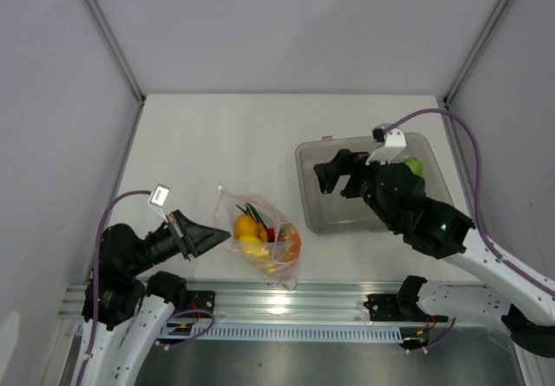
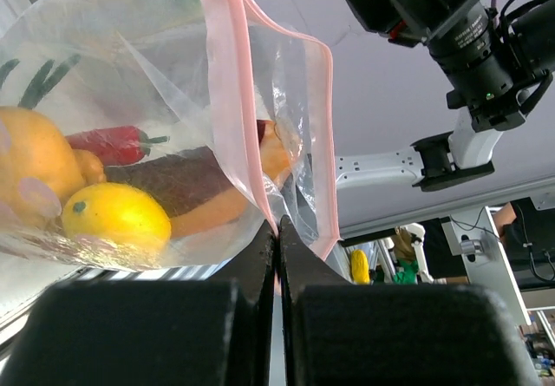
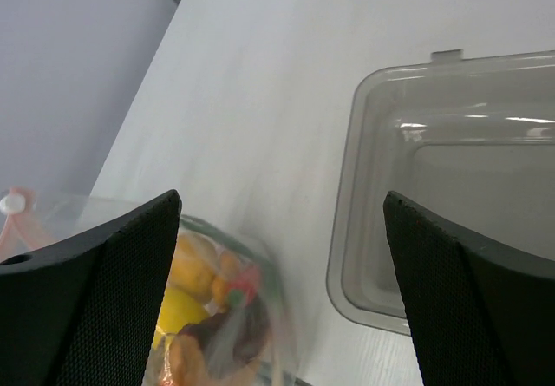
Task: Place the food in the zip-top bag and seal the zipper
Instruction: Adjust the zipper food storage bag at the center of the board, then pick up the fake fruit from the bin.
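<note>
The zip-top bag (image 1: 279, 249) hangs from my left gripper near the table's front edge, with the food in it. Through the clear plastic I see a yellow fruit (image 2: 117, 219), a red chili (image 2: 113, 143), an orange fruit (image 2: 30, 162) and a purple piece (image 2: 178, 186). My left gripper (image 2: 278, 230) is shut on the bag's pink zipper (image 2: 227, 100), and its two strips stand apart above the jaws. My right gripper (image 3: 282, 291) hangs open and empty above the left part of the bin. A green round fruit (image 1: 415, 166) shows in the bin behind the right arm.
The grey translucent bin (image 1: 312, 204) stands to the right of the bag, and its rim (image 3: 347, 230) is under my right gripper (image 1: 340, 180). White walls close the table at the back and both sides. A metal rail (image 1: 286, 299) runs along the front edge.
</note>
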`<state>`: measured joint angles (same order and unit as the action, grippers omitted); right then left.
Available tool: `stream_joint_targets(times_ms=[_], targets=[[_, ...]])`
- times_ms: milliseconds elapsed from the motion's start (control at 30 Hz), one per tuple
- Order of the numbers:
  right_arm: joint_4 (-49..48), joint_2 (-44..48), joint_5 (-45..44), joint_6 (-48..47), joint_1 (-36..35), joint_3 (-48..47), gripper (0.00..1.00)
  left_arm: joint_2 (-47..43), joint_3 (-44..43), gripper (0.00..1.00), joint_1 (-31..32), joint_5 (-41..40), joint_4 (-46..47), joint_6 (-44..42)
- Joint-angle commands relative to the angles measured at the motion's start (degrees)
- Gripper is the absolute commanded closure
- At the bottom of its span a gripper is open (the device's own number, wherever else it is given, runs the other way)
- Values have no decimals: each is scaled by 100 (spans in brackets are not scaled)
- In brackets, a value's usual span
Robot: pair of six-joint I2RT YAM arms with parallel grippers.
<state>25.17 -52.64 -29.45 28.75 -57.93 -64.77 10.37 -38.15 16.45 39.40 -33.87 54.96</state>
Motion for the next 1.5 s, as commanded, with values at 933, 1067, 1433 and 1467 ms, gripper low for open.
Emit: stream_joint_targets(times_ms=[933, 1067, 1433, 1467], targets=[[-249, -1915, 555, 842, 5538, 677, 1, 448, 765, 99, 25, 490, 1241, 32], [-469, -2529, 572, 825, 5678, 607, 1, 606, 827, 99, 25, 534, 1409, 6], [-829, -3876, 643, 957, 6092, 246, 1, 835, 555, 99, 25, 666, 1673, 103], [-908, -3955, 686, 965, 6101, 228, 1, 852, 537, 99, 25, 666, 1664, 94]])
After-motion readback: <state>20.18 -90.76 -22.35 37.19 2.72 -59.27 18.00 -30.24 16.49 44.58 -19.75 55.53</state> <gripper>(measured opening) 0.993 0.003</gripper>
